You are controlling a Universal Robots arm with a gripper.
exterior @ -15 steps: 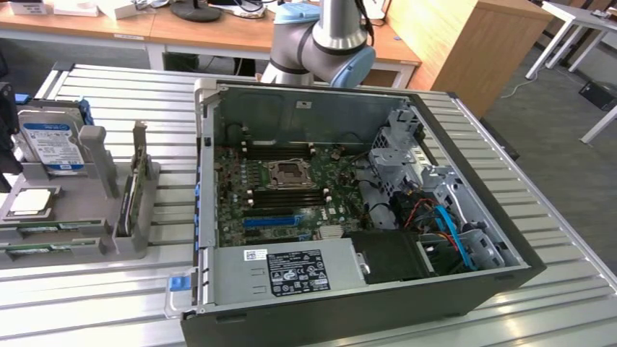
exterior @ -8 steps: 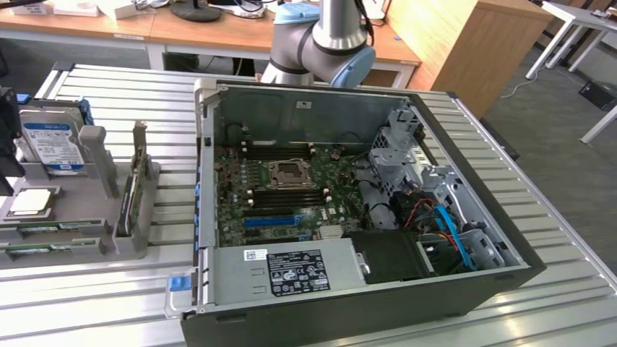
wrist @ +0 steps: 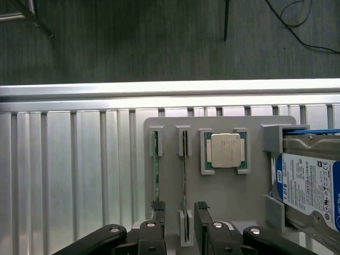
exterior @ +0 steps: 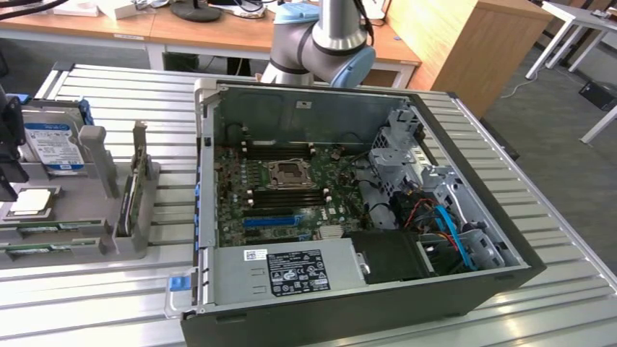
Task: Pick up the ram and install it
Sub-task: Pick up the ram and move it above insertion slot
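Observation:
Two ram sticks, thin and green, stand on edge in slots of a grey holder tray (wrist: 223, 196). One ram stick (wrist: 156, 164) lies just outside my fingers; the other ram stick (wrist: 184, 170) runs into the gap between them. My gripper (wrist: 179, 211) hangs above the tray, open, holding nothing. In the exterior view the gripper (exterior: 8, 186) is a dark shape at the left edge, over the same ram sticks (exterior: 39, 231). The open PC case (exterior: 207, 188) lies flat, with the motherboard (exterior: 289, 213) and its black memory slots (exterior: 285, 196) exposed.
The tray also holds a CPU (wrist: 226, 150), a blue-labelled hard drive (wrist: 311, 186) and an upright card (exterior: 130, 195). Aluminium slats (wrist: 69, 170) form the table, with its edge and dark floor beyond. The arm's base (exterior: 323, 50) stands behind the case.

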